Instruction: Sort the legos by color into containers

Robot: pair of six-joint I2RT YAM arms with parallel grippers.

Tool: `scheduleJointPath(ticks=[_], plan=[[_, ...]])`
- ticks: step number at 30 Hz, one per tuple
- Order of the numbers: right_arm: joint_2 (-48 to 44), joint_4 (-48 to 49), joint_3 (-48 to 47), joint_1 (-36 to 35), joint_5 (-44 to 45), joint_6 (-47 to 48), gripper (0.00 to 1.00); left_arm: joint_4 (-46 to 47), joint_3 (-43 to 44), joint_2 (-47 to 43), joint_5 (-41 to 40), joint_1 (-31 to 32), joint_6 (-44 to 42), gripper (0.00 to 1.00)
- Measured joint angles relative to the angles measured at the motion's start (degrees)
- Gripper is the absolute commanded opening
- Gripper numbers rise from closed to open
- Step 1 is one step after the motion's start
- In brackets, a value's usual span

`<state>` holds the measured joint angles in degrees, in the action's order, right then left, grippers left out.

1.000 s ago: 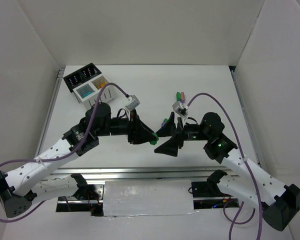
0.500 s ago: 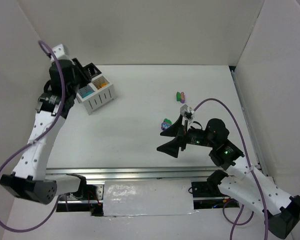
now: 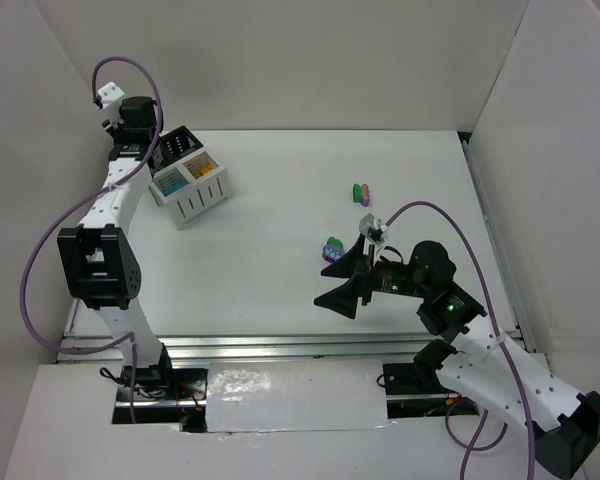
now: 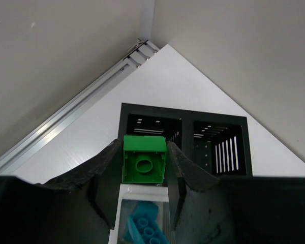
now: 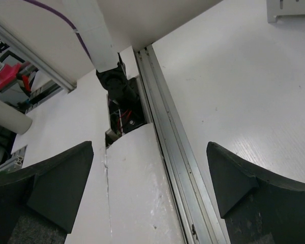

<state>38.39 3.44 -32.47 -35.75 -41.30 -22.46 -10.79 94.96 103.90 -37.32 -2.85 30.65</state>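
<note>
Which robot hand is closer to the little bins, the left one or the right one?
Left. The left gripper hangs right over the containers, pinching a green lego. The right gripper sits open far off across the table.
</note>
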Motion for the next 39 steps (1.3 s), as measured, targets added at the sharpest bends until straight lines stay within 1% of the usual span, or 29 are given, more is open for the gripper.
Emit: scheduleJointPath(ticks=[5,8,11,12,13,14,17,18,20,21,23,24,26,27,30,35,36,39], plan=[[0.0,0.6,0.0,0.0,-1.2,-0.2,1.00,5.0,3.4,5.5,0.4,0.0,-2.5,0.00],[0.6,0.8,0.0,0.0,-2.1,-0.2,1.00,6.3,4.3,7.9,0.5,0.0,-3.3,0.00],[1.6,1.2,0.0,0.0,-3.6,-0.2,1.00,5.7,6.7,10.7,0.1,0.0,-3.4,0.04],[1.9,1.5,0.0,0.0,-4.0,-0.3,1.00,5.6,7.4,11.3,0.1,-0.1,-3.4,0.08],[2.1,1.6,0.0,0.0,-4.3,-0.2,1.00,5.6,7.7,11.6,0.0,-0.1,-3.4,0.14],[2.4,1.7,0.0,0.0,-4.6,-0.2,1.00,5.5,7.8,11.7,0.0,-0.2,-3.4,0.19],[2.9,1.7,0.0,0.0,-5.5,-0.2,1.00,5.6,7.9,11.7,0.0,-0.5,-3.4,0.28],[3.1,1.7,0.0,0.0,-5.8,-0.2,1.00,5.6,7.9,11.7,0.2,-0.8,-3.3,0.34],[3.2,1.7,0.0,0.0,-6.1,-0.2,1.00,5.4,7.9,11.7,0.6,-1.2,-3.1,0.39],[3.2,1.7,0.0,0.0,-6.1,-0.2,1.00,5.4,7.9,11.7,0.9,-1.4,-2.9,0.46],[3.2,1.7,0.0,0.0,-6.1,-0.2,1.00,5.5,7.7,11.7,1.5,-1.6,-2.1,0.54],[3.2,1.7,0.0,0.0,-6.1,-0.2,1.00,5.6,7.6,11.7,1.7,-1.7,-1.9,0.60],[3.3,1.7,0.0,0.0,-6.1,-0.2,1.00,5.7,7.0,11.7,2.4,-2.0,-1.7,0.64],[3.4,1.7,0.0,0.0,-6.1,-0.2,1.00,5.6,6.8,11.7,2.8,-2.0,-1.7,0.69],[3.8,1.7,0.0,0.0,-6.1,-0.2,1.00,5.4,6.7,11.7,4.2,-2.0,-1.7,0.76],[4.0,1.7,0.0,0.0,-5.6,-0.2,1.00,4.5,6.7,11.7,4.9,-2.0,-1.5,0.84],[4.1,1.7,0.0,0.0,-4.7,-0.2,1.00,4.2,6.7,11.6,5.0,-2.0,-1.4,0.99],[5.2,1.4,-0.2,0.0,0.7,-0.7,1.00,1.0,6.5,9.9,6.0,-1.9,-0.1,1.00]])
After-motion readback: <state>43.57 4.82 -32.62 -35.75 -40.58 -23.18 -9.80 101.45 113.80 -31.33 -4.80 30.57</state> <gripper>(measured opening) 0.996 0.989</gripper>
